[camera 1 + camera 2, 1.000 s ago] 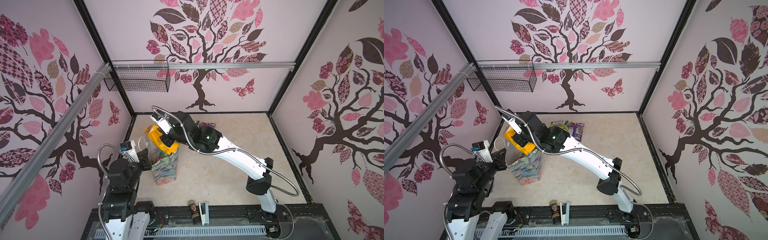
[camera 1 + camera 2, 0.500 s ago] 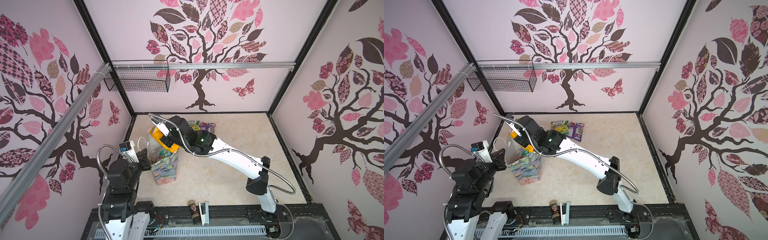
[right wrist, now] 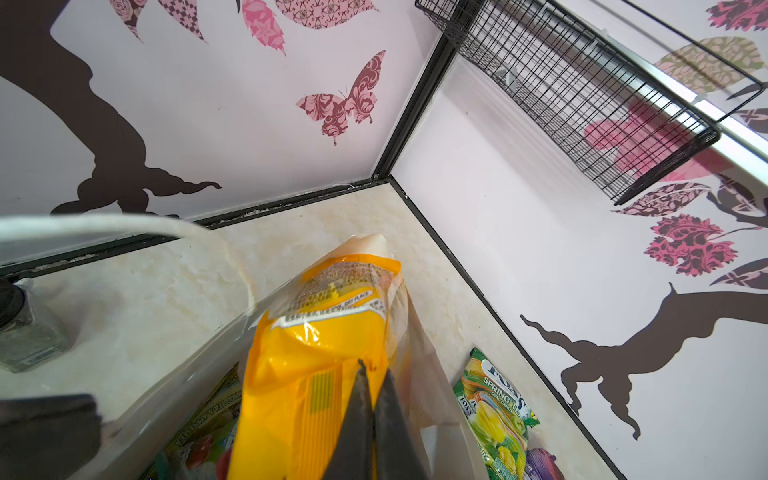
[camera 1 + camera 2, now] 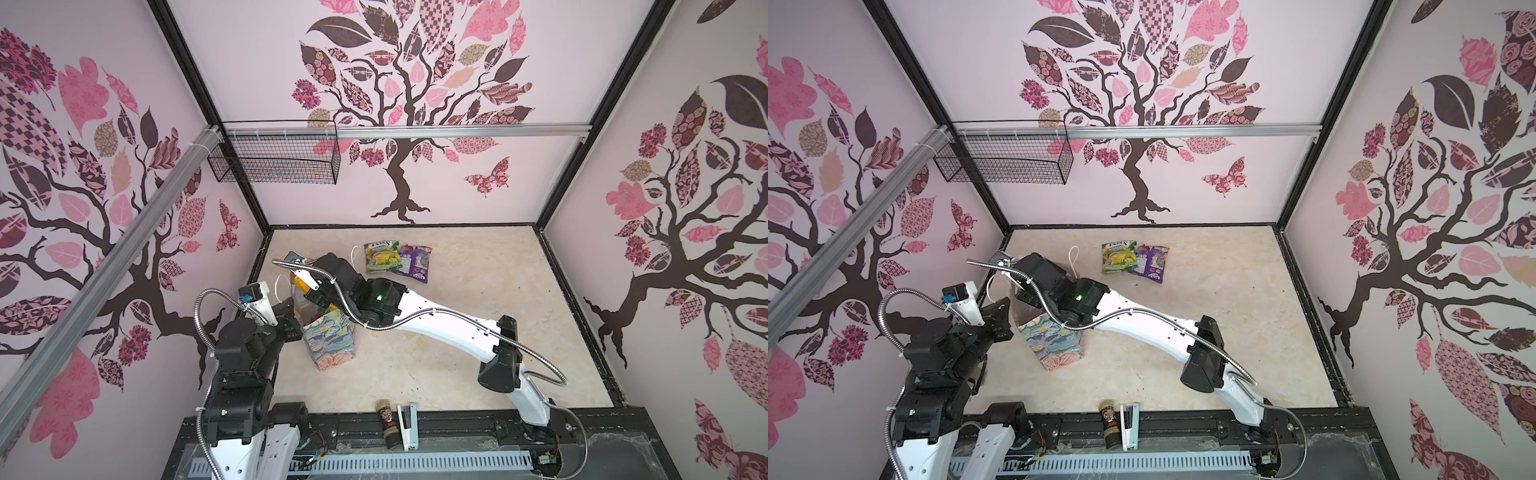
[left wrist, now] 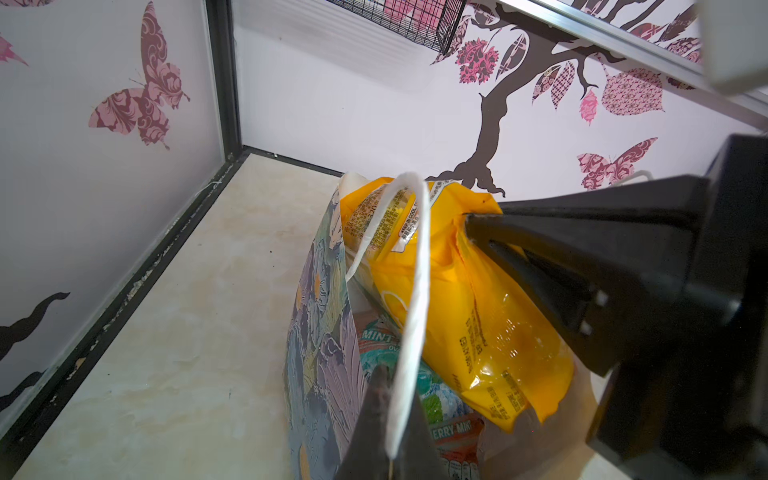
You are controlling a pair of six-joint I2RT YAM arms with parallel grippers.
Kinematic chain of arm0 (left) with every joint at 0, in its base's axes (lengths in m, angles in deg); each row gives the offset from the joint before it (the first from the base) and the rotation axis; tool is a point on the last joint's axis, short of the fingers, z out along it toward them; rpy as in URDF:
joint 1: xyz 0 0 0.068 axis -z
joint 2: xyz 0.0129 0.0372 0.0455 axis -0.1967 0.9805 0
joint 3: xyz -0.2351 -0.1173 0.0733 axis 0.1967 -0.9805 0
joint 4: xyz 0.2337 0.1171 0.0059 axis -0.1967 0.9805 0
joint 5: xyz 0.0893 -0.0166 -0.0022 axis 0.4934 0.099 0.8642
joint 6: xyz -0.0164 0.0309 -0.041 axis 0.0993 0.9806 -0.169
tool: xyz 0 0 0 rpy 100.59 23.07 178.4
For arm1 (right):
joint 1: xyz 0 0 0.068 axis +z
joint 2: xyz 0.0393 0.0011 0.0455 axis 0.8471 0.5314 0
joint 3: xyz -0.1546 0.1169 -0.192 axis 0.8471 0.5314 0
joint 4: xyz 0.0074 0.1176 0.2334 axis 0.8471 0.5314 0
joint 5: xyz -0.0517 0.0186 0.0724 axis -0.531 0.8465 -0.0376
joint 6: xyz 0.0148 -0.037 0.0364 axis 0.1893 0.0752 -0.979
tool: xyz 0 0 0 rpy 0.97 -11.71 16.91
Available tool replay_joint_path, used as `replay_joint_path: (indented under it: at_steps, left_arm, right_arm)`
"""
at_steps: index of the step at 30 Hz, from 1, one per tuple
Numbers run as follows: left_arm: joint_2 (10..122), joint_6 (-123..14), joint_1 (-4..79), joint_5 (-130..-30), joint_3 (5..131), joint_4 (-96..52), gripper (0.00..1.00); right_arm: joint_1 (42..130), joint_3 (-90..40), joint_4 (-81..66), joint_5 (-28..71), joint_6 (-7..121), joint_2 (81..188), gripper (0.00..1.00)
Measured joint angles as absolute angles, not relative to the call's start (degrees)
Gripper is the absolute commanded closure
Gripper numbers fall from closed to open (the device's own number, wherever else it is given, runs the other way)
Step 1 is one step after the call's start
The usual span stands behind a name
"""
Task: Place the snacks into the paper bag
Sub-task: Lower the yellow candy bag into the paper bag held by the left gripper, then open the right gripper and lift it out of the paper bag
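In both top views the paper bag (image 4: 332, 343) is seen upright on the bench (image 4: 478, 291), near its left edge. The left tool (image 4: 293, 322) is set at the bag's left rim. The right tool (image 4: 312, 300) is held across in the bag's mouth with a yellow packet (image 4: 297, 283). 2 more packets, a green-yellow packet (image 4: 381, 257) and a purple packet (image 4: 417, 264), are seen lying against each other near the back wall, well apart from the bag. A spice jar (image 4: 388, 422) and a white stapler (image 4: 406, 424) are laid side by side at the front edge.

In the left wrist view the left tool is pressed together on the bag's white cord handle (image 5: 415, 270). The yellow packet is pinched at its edge by the right tool's fingers (image 5: 540, 249). Its lower part is sunk in the bag and its top is raised above the rim. A teal packet (image 5: 386, 357) and an orange-red packet (image 5: 457, 440) are lodged beneath it.

In the right wrist view the right tool's fingers are closed on the yellow packet, and the green-yellow packet is shown on the bench beside the bag.
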State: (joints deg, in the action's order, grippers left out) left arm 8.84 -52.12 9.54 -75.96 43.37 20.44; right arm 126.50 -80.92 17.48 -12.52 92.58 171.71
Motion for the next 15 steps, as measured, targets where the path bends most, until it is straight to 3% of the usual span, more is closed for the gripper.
replay_joint_path:
  at_steps: [8,15]
  left_arm:
    - [8.8,-52.1,9.5,-75.7,43.4,20.4,1.00]
    - [8.5,-52.2,9.5,-74.3,43.4,20.2,1.00]
  right_arm:
    - [126.5,-79.0,19.6,-9.3,90.3,170.6,1.00]
    - [126.5,-74.8,22.3,-7.3,88.6,166.1,0.69]
